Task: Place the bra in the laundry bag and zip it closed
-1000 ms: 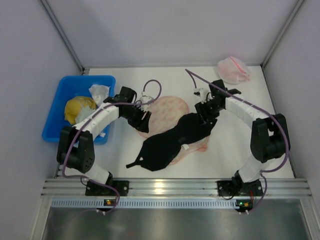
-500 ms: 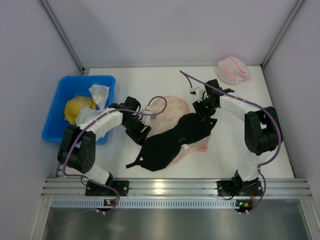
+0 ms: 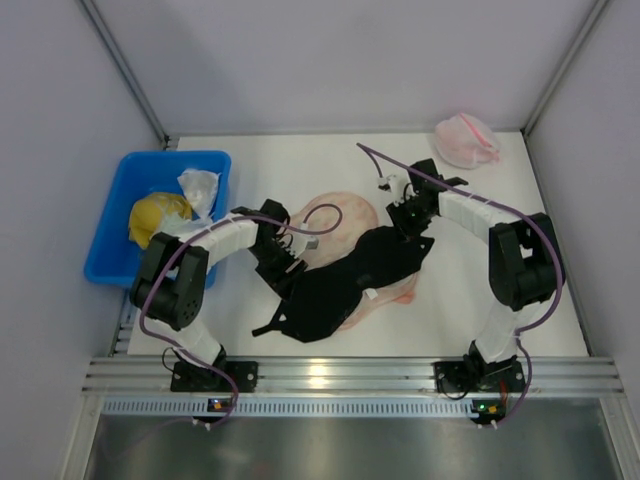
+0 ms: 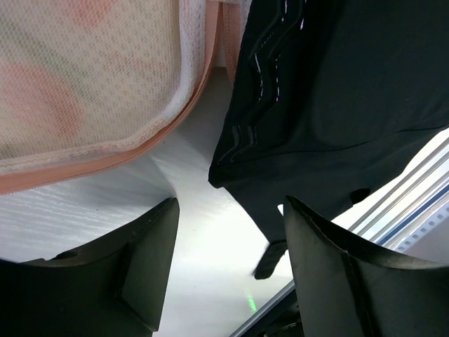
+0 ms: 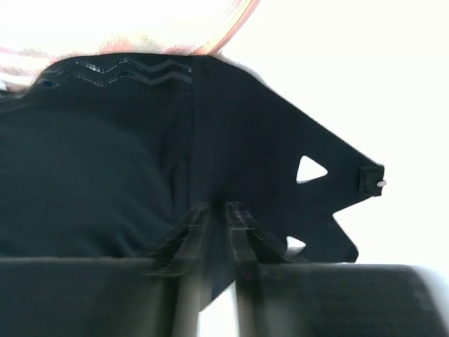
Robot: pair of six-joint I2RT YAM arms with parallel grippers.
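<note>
Right wrist: black zigzag-trimmed bra (image 5: pixel 105 161)

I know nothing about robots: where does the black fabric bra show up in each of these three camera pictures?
Top external: the black fabric bra lies diagonally at mid-table, partly over the peach mesh laundry bag.
Left wrist: upper right of the picture.
Right wrist: fills the left and centre, pinched by the right end effector.
Shared landmark: the bag's pink-trimmed edge beside the bra.
</note>
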